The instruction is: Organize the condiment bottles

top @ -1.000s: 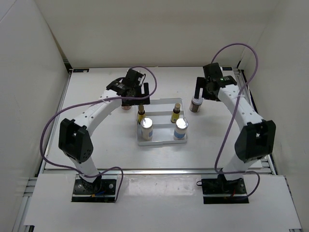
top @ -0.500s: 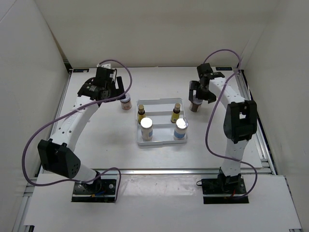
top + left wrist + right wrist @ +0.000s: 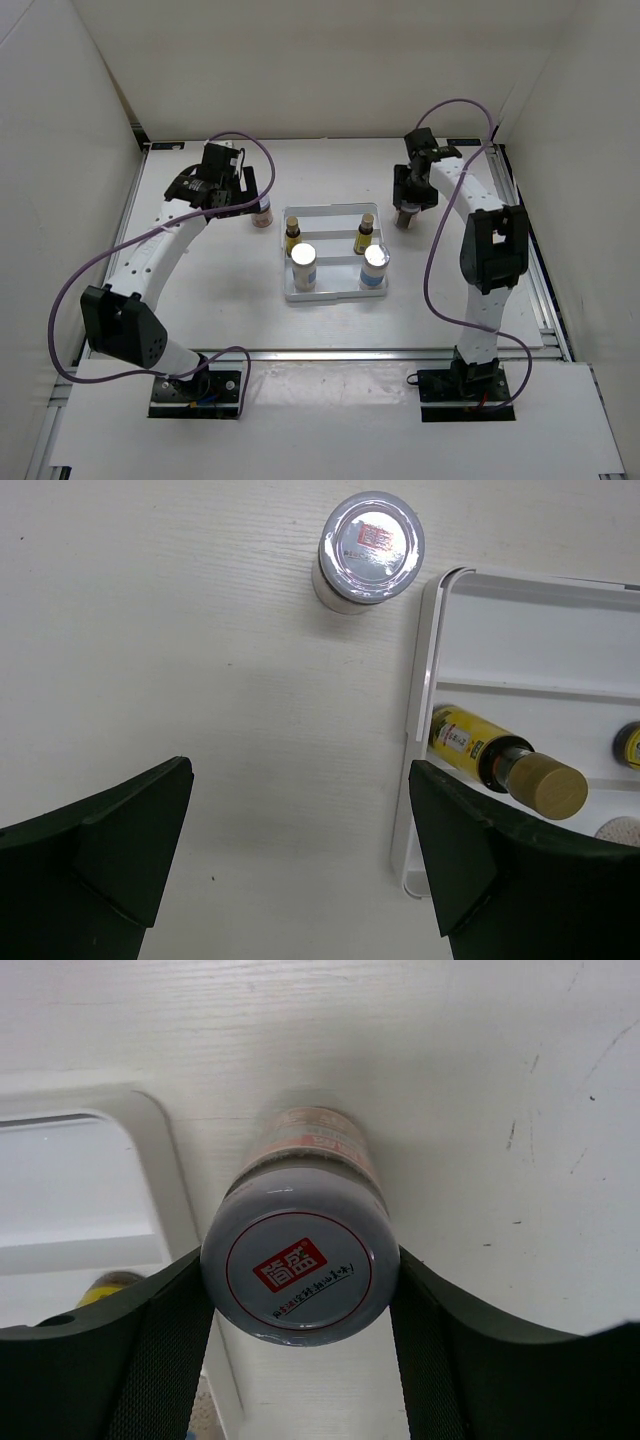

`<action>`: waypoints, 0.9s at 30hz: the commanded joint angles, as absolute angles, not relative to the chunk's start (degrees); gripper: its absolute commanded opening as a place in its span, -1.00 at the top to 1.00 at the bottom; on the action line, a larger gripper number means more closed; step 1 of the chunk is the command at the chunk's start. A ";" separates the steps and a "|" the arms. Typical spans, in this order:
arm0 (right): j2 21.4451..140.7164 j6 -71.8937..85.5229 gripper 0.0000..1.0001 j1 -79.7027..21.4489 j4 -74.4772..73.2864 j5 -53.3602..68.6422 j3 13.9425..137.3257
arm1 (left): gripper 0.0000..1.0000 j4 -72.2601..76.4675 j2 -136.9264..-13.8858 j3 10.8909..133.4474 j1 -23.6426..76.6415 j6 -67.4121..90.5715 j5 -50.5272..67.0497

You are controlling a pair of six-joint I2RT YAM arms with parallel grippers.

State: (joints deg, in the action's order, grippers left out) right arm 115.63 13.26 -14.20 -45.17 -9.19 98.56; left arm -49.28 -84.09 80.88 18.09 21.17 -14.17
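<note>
A squat brownish jar (image 3: 298,1275) with a pale lid stands just right of the white tray (image 3: 330,296). My right gripper (image 3: 298,1290) is shut on it, both fingers (image 3: 165,1340) pressing the lid's sides. The tray holds two slim yellow bottles (image 3: 292,237) (image 3: 365,232) and two white bottles with silver caps (image 3: 304,262) (image 3: 376,262). A second squat jar (image 3: 370,545) stands left of the tray's back corner. My left gripper (image 3: 300,775) hangs open over bare table beside it, holding nothing.
The tray's left rim (image 3: 425,680) runs close by my left gripper's right finger, with a yellow bottle (image 3: 480,750) just inside it. White walls enclose the table on three sides. Purple cables loop above both arms.
My left arm swung left from the tray's back edge to the left jar. My right gripper came down around the right jar and closed on its lid.
</note>
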 commanded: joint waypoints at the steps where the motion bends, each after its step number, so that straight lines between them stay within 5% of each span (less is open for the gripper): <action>1: 107.76 10.99 0.76 -17.13 -42.90 -9.14 104.41 | -1.00 -48.78 -83.58 81.04 18.19 20.74 -13.89; 21: 117.42 10.37 0.84 -26.28 -45.53 0.26 112.85 | -1.00 -48.26 -84.20 80.51 18.19 21.27 -13.36; 27: 119.53 10.37 0.52 -26.28 -44.48 -0.43 111.19 | -1.00 -48.25 -86.22 81.12 18.19 21.27 -13.36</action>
